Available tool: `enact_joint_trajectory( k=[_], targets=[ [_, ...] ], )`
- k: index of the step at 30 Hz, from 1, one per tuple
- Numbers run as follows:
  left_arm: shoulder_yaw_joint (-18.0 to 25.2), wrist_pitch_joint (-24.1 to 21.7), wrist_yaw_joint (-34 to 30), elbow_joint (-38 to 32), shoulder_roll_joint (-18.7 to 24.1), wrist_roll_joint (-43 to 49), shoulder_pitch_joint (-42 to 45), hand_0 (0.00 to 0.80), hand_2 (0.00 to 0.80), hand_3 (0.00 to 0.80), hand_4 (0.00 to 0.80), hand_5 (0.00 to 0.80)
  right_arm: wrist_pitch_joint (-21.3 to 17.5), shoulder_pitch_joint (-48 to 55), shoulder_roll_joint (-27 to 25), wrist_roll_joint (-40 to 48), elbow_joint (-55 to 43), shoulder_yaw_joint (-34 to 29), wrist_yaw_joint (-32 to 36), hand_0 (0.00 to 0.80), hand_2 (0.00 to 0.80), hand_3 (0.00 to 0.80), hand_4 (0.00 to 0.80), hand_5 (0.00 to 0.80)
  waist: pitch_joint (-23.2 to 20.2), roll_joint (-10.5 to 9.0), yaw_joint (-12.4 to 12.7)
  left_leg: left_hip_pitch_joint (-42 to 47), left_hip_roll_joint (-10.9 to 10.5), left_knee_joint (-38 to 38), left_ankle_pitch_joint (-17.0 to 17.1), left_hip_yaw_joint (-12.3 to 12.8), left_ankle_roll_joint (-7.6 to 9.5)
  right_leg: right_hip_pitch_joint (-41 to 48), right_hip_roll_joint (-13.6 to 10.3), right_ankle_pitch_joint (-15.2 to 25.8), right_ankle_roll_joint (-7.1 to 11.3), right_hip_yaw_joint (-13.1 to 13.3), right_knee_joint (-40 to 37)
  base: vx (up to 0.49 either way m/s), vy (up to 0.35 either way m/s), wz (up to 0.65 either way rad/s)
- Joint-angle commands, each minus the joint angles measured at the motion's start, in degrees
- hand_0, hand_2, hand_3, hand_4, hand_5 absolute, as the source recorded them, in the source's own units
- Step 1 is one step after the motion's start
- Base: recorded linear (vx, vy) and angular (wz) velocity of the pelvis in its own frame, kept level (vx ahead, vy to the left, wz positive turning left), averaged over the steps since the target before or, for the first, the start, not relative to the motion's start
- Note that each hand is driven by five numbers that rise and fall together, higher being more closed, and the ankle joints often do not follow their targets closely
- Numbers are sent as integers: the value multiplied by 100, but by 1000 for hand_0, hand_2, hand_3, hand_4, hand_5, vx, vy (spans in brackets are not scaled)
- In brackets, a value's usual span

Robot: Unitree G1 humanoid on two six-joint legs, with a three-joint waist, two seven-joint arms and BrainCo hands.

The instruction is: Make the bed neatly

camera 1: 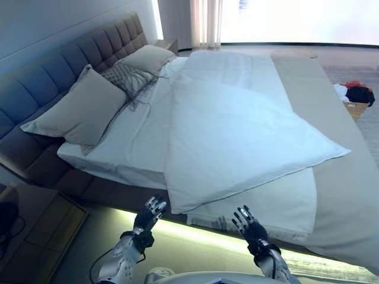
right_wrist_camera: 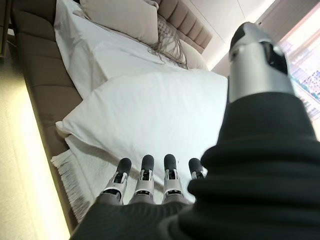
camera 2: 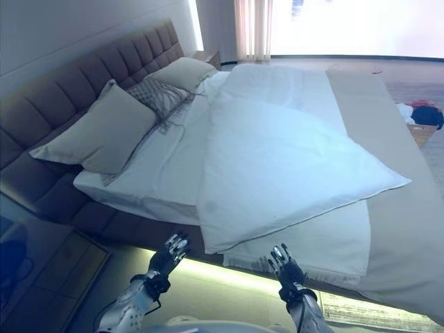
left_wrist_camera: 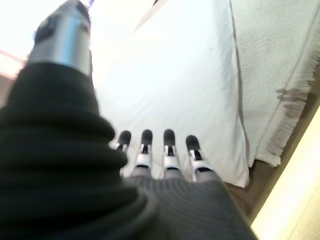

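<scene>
A wide bed (camera 1: pixel 337 195) with a taupe cover and a tufted headboard (camera 1: pixel 71 59) fills the view. A white duvet (camera 1: pixel 237 136) lies askew across it, one corner hanging over the near side. Under it a white fringed blanket (camera 1: pixel 278 207) reaches the near edge. Two beige pillows (camera 1: pixel 80 109) and a patterned cushion (camera 1: pixel 125 77) lean at the headboard. My left hand (camera 1: pixel 149 214) hovers open just short of the duvet's near corner (left_wrist_camera: pixel 240 177). My right hand (camera 1: pixel 249 223) is open in front of the blanket's fringe (right_wrist_camera: pixel 67 182), holding nothing.
A wooden nightstand (camera 1: pixel 35 231) stands at the lower left beside the bed. A lit strip runs under the bed's near side (camera 1: pixel 195 234). A basket with dark and red clothes (camera 1: pixel 355 94) sits on the floor beyond the foot of the bed. Curtains (camera 1: pixel 204 22) hang at the back.
</scene>
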Motion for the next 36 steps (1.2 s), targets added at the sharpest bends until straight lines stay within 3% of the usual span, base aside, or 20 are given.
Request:
enact_joint_trajectory(
  k=[1,7,12,15,17,20,23,26,29,33,36],
  targets=[
    [296,-376,45,-520,141,-86,-223,0,0,0,0,0,-193,-307,243,91,-208,-90,184,0,0,0,0,0,391,-383,-53,-126,-267,440,-546,-59,231,651,-76,2129,414,-340,-2225,87,98,4],
    [406,-351,-34,-520,175,-136,-161,0,0,0,0,0,-234,-235,390,-71,-366,-63,65,0,0,0,0,0,455,-401,4,-78,-371,526,-713,-185,368,412,-420,2091,502,-284,-1664,64,111,14],
    [337,-382,-106,-493,201,-77,-217,0,0,0,0,0,-410,-334,380,70,-323,-95,67,0,0,0,0,0,481,-390,54,-182,-607,581,-757,-377,577,72,-764,2474,549,-82,-1031,20,167,14],
    [230,-325,-28,-529,262,-29,-339,0,0,0,0,0,-508,-350,373,156,-285,-151,127,0,0,0,0,0,462,-292,76,-210,-784,530,-757,-519,737,-57,-981,2582,524,83,-428,35,257,13],
    [160,-273,27,-482,282,-27,-440,0,0,0,0,0,-577,-352,379,249,-289,-171,37,0,0,0,0,0,429,-204,53,-246,-961,544,-786,-652,887,-440,-1144,2826,497,328,324,41,323,20],
    [187,-155,-18,-481,321,-21,-459,0,0,0,0,0,-629,-217,300,290,-331,-240,59,0,0,0,0,0,382,-38,-40,-208,-1079,487,-783,-736,977,-845,-1063,2866,414,559,1025,88,273,34],
    [215,-85,63,-473,368,-82,-489,0,0,0,0,0,-547,-179,224,240,-293,-292,158,0,0,0,0,0,349,-108,-157,-64,-1201,454,-902,-718,976,-1056,-978,3145,503,443,587,164,63,8],
    [190,-26,201,-526,405,-175,-647,0,0,0,0,0,-494,-350,185,300,-114,-312,269,0,0,0,0,0,394,-437,-310,154,-1354,454,-1182,-802,875,-1228,-796,3563,755,188,-1045,243,-142,-32],
    [136,-41,175,-489,414,-186,-701,0,0,0,0,0,-413,-515,151,354,113,-412,373,0,0,0,0,0,418,-544,-366,330,-1308,397,-1316,-832,813,-1263,-505,3587,801,-79,-2213,240,-129,-22],
    [79,-155,93,-323,340,-114,-625,0,0,0,0,0,-415,-465,164,363,285,-386,468,0,0,0,0,0,400,-617,-339,436,-1227,440,-1476,-777,858,-1205,-259,3571,782,-281,-2445,243,-100,11],
    [142,-211,-36,-319,299,51,-390,0,0,0,0,0,-412,-253,205,375,343,-457,676,0,0,0,0,0,360,-684,-330,439,-1213,592,-1581,-765,887,-1093,-239,3499,755,-190,-2245,257,-162,22]
  ],
)
